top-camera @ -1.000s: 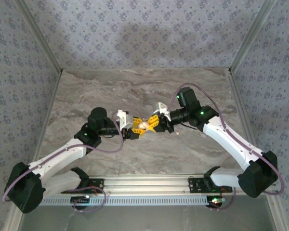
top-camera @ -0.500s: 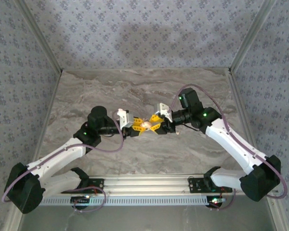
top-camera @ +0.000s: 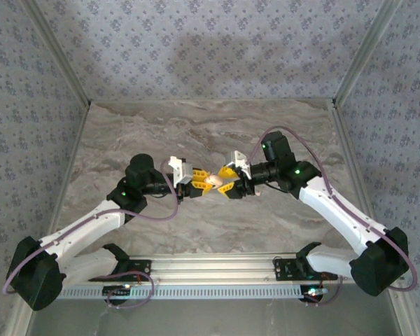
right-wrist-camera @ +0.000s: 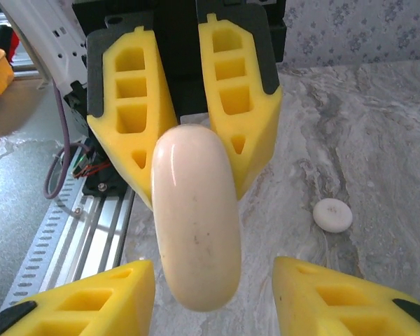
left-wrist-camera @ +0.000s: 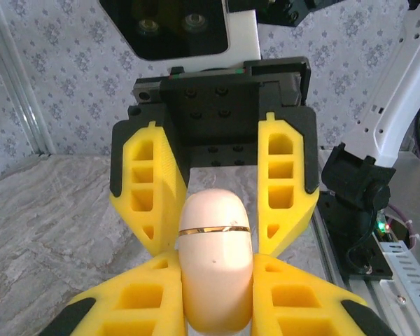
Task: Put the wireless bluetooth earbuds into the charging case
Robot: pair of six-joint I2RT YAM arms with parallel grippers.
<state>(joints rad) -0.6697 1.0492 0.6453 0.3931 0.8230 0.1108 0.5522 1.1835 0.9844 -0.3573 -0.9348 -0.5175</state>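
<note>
Light is even, diffuse and moderately bright, falling from overhead. In the top view a broad soft shadow lies on the far wall, with fainter ones beneath the arms on the table. In the wrist views the charging case is sharp and carries a soft sheen without hard glare, while the top view is coarse on small detail.

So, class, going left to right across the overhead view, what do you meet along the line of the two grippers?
left arm → left gripper → charging case → right gripper → right arm
</note>
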